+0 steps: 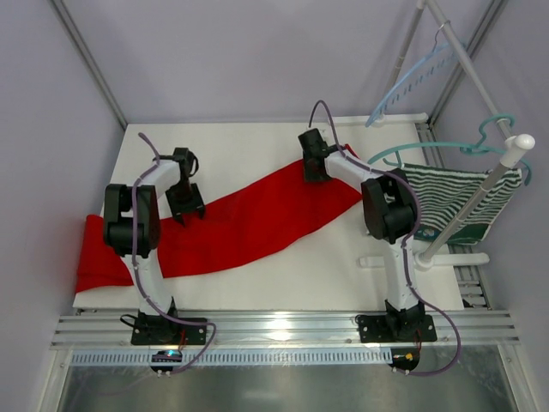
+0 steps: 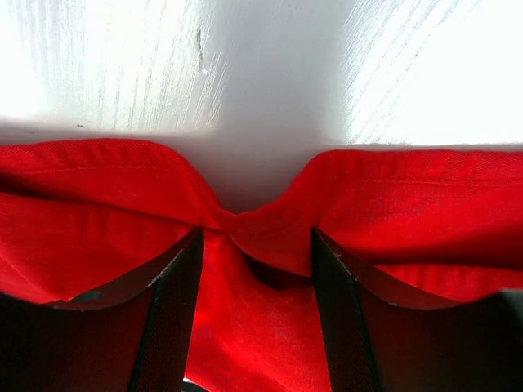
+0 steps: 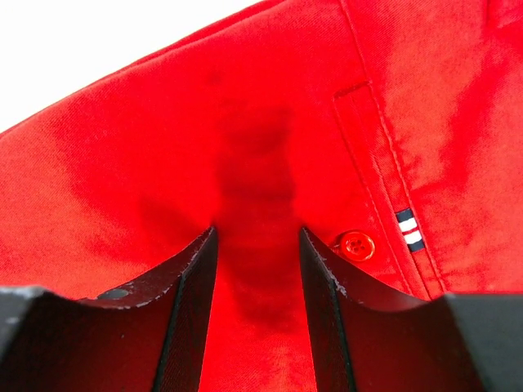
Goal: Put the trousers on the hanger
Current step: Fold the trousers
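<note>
The red trousers [image 1: 249,223] lie stretched diagonally across the white table [image 1: 257,137], legs at the near left and waistband at the far right. My left gripper [image 1: 184,210] is down on their far edge, part-way along the legs. In the left wrist view the left gripper [image 2: 257,237] stands open, with a puckered fold of the trousers [image 2: 409,196] between its fingers. My right gripper [image 1: 315,172] is down on the waistband end. The right gripper [image 3: 257,233] is open, tips pressed into the trousers [image 3: 163,147] beside a red button [image 3: 356,245]. The pale blue hanger [image 1: 410,81] hangs on the rack at the far right.
A darker teal hanger [image 1: 429,148] carries a green-and-white striped garment [image 1: 455,202] on the rack at the right. The rack's white pole [image 1: 480,206] slants down to a foot [image 1: 425,260] on the table next to the right arm. Grey walls enclose the table.
</note>
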